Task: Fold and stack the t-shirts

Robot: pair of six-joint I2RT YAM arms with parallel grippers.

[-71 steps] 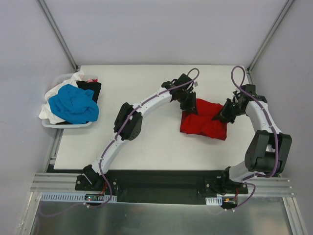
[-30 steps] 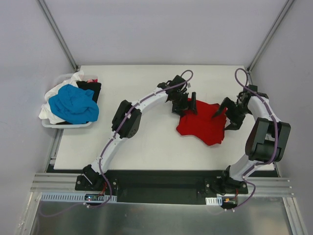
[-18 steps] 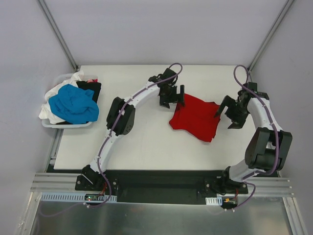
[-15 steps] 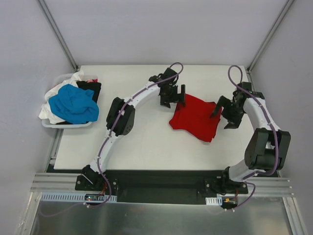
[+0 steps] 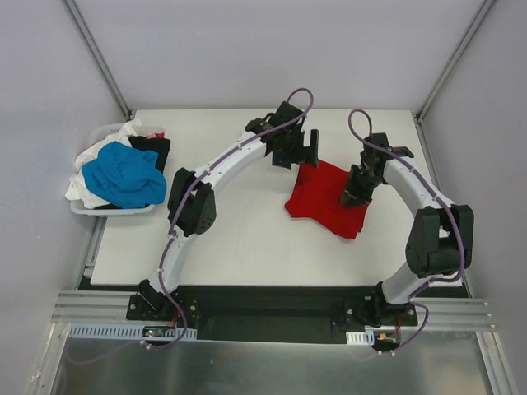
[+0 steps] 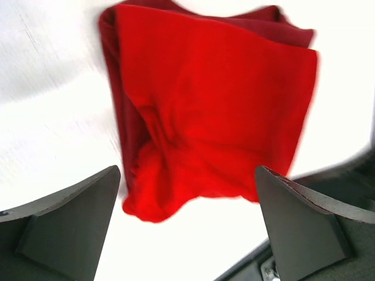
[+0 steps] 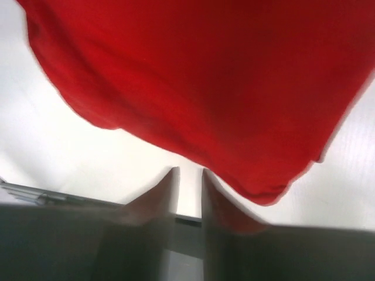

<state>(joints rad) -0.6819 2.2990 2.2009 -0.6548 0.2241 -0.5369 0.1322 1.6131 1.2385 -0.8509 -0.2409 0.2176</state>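
Well, we see one red t-shirt [image 5: 324,200] lying crumpled and roughly folded on the white table [image 5: 239,247], just on the near side of the left claw [image 5: 310,149] and under the right claw [image 5: 354,196]. The left claw is released, its fingers [image 6: 67,219] spread wide, with the cloth framed between and beyond them but untouched. The right claw sits at the shirt's right border, where its own wrist hides the hem from above. Its fingers [image 7: 158,196] stand close together with only a thin slit showing table, and we cannot tell whether they pinch any cloth. Well off to the left of the left claw, a white bin [image 5: 111,212] at the table's edge holds a blue shirt [image 5: 123,177] heaped over a white shirt [image 5: 89,158] and a black shirt [image 5: 153,150]. Compared with half a second earlier, the left claw has drawn back from the shirt's far corner, the right claw has come in from the open table onto the cloth with its fingers narrowed, and the shirt has kept its place.
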